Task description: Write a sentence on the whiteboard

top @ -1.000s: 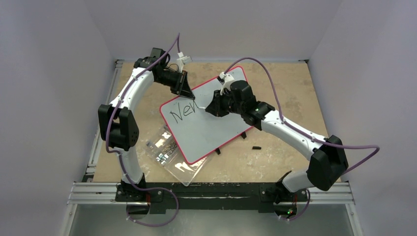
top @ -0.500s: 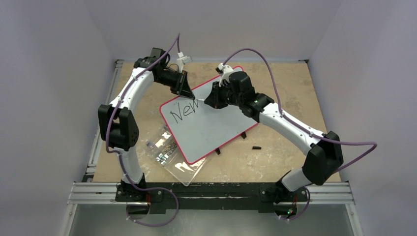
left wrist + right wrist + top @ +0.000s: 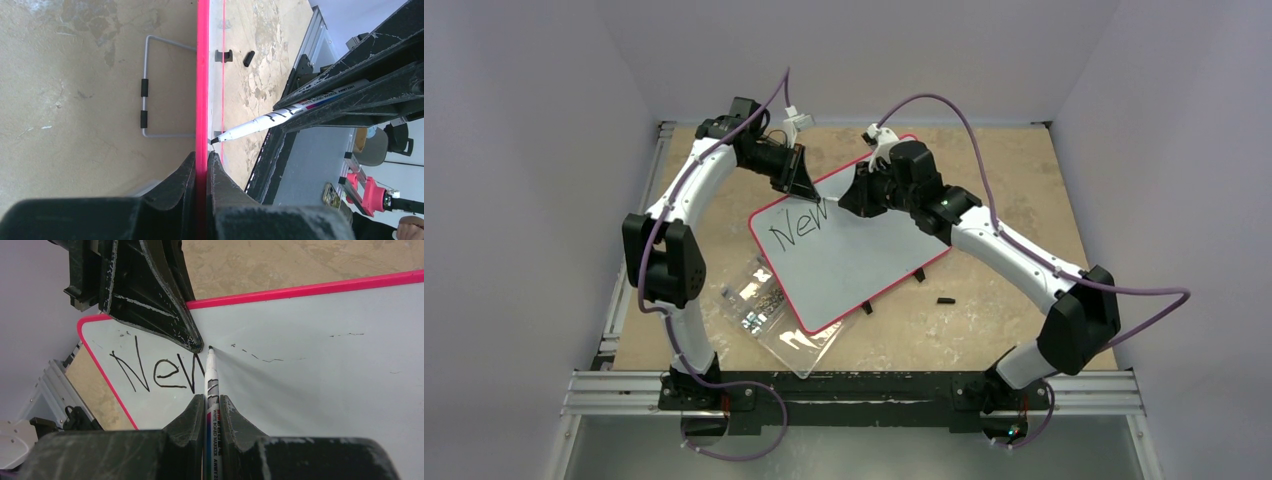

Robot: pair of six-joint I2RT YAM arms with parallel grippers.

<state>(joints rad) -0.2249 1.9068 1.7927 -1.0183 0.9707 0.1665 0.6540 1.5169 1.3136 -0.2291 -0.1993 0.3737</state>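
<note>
The whiteboard (image 3: 864, 255), white with a red rim, lies tilted on the table. The sentence on it reads only "New" (image 3: 799, 225) in black strokes near its far left corner, also seen in the right wrist view (image 3: 155, 371). My left gripper (image 3: 808, 189) is shut on the board's far rim (image 3: 202, 75), one finger on each side. My right gripper (image 3: 852, 203) is shut on a white marker (image 3: 211, 377). The marker's tip rests on the board just right of the "w", close to the left fingers (image 3: 165, 310). The marker also shows in the left wrist view (image 3: 260, 122).
A clear plastic box of screws (image 3: 769, 310) lies against the board's near left edge. A small black cap (image 3: 945, 299) lies on the table to the right. A wire stand (image 3: 145, 105) shows behind the board. Metal rails run along the table's left and near edges.
My right gripper moved the marker up toward the far rim, and the last stroke of the "w" appeared. The left gripper and board stayed still.
</note>
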